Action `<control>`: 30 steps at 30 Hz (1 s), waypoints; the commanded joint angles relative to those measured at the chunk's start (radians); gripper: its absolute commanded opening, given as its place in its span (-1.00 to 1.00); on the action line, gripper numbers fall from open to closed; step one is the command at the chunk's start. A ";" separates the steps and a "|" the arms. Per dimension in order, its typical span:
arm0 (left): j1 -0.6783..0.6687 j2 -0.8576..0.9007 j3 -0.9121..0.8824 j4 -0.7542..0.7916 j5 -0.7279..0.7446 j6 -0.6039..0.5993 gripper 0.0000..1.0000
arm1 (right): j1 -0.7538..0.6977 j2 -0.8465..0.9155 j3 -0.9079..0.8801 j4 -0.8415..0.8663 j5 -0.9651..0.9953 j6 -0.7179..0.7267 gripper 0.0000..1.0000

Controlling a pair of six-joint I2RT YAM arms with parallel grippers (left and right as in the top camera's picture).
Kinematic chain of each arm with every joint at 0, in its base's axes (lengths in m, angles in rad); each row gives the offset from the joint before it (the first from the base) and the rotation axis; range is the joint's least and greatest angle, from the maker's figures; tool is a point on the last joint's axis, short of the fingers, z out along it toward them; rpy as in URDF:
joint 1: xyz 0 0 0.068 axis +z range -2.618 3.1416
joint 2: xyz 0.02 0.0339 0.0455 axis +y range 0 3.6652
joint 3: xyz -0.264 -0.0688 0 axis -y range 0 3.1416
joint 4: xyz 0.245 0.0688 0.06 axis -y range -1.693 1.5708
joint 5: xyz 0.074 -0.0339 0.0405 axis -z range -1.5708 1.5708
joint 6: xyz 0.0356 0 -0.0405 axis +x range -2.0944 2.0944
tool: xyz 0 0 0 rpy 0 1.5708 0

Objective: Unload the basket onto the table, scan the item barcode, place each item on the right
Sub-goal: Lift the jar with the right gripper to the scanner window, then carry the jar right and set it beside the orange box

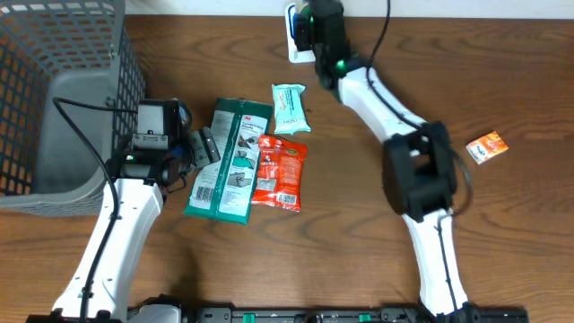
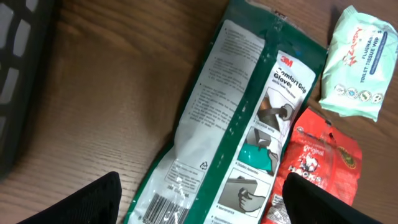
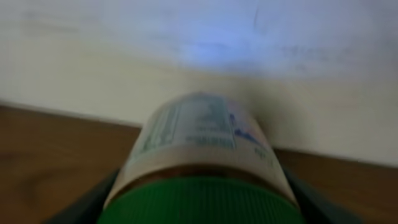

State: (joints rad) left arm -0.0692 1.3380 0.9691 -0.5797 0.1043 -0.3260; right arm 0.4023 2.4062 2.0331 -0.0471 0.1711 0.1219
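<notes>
A bottle [image 3: 199, 143] with a green cap and a white label lies between the fingers of my right gripper [image 3: 202, 205], which is shut on it. In the overhead view that gripper [image 1: 309, 25] is at the table's far edge, facing the pale wall. My left gripper [image 2: 202, 208] stands open well above the table by the left edge of a green 3M gloves pack [image 2: 249, 106], where a barcode [image 2: 168, 208] shows. In the overhead view my left gripper [image 1: 199, 148] is just left of the gloves pack [image 1: 231, 161].
A red Hacks packet [image 1: 280, 172] lies right of the green pack, with a mint wipes pack [image 1: 290, 108] beyond it. A small orange box [image 1: 487, 146] sits at the right. A grey basket [image 1: 54, 54] fills the far left. A white object [image 1: 294, 45] lies by my right gripper.
</notes>
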 commanded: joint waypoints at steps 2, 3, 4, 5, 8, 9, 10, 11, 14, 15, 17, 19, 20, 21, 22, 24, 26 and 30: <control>0.000 -0.001 0.017 -0.003 -0.012 -0.009 0.66 | 0.009 -0.340 0.032 -0.367 -0.074 -0.007 -0.34; 0.000 -0.001 0.017 -0.003 -0.012 -0.009 0.66 | 0.009 -0.378 0.032 -0.471 -0.071 -0.007 -0.36; 0.000 -0.001 0.017 -0.003 -0.012 -0.009 0.66 | 0.008 -0.399 0.032 -0.528 -0.071 -0.007 -0.36; 0.000 -0.001 0.017 -0.003 -0.012 -0.009 0.65 | 0.005 -0.439 0.032 -0.663 -0.071 -0.007 -0.39; 0.000 -0.001 0.017 -0.003 -0.012 -0.009 0.66 | -0.010 -0.492 0.032 -0.909 -0.071 -0.005 -0.46; 0.000 -0.001 0.017 -0.003 -0.012 -0.009 0.66 | -0.021 -0.501 0.032 -1.032 -0.071 0.002 -0.49; 0.000 -0.001 0.017 -0.003 -0.012 -0.009 0.66 | -0.036 -0.500 0.032 -1.132 -0.067 0.026 -0.49; 0.000 -0.001 0.017 -0.003 -0.012 -0.009 0.66 | -0.051 -0.494 0.029 -1.208 -0.067 0.040 -0.51; 0.000 -0.001 0.017 -0.003 -0.012 -0.009 0.66 | -0.105 -0.483 -0.031 -1.326 -0.068 0.050 -0.52; 0.000 -0.001 0.017 -0.003 -0.012 -0.009 0.66 | -0.117 -0.483 -0.055 -1.331 -0.068 0.051 -0.53; 0.000 -0.001 0.017 -0.003 -0.012 -0.009 0.65 | -0.164 -0.482 -0.169 -1.300 -0.068 0.092 -0.64; 0.000 -0.001 0.017 -0.003 -0.012 -0.009 0.66 | -0.212 -0.482 -0.273 -1.239 -0.068 0.095 -0.64; 0.000 -0.001 0.017 -0.003 -0.012 -0.009 0.66 | -0.226 -0.482 -0.300 -1.221 -0.068 0.094 -0.64; 0.000 -0.001 0.017 -0.003 -0.012 -0.009 0.66 | -0.256 -0.482 -0.348 -1.185 -0.068 0.094 -0.63; 0.000 -0.001 0.017 -0.003 -0.012 -0.009 0.66 | -0.276 -0.482 -0.379 -1.161 -0.068 0.094 -0.62; 0.000 -0.001 0.017 -0.003 -0.012 -0.009 0.66 | -0.343 -0.482 -0.480 -1.076 -0.068 0.094 -0.62; 0.000 -0.001 0.017 -0.003 -0.012 -0.009 0.66 | -0.390 -0.482 -0.545 -1.015 -0.068 0.093 -0.60; 0.000 -0.001 0.017 -0.003 -0.012 -0.009 0.66 | -0.471 -0.482 -0.638 -0.924 -0.068 0.069 -0.56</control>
State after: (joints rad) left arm -0.0692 1.3380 0.9695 -0.5797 0.1043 -0.3264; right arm -0.0277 1.9343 1.4322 -0.9970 0.0986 0.1997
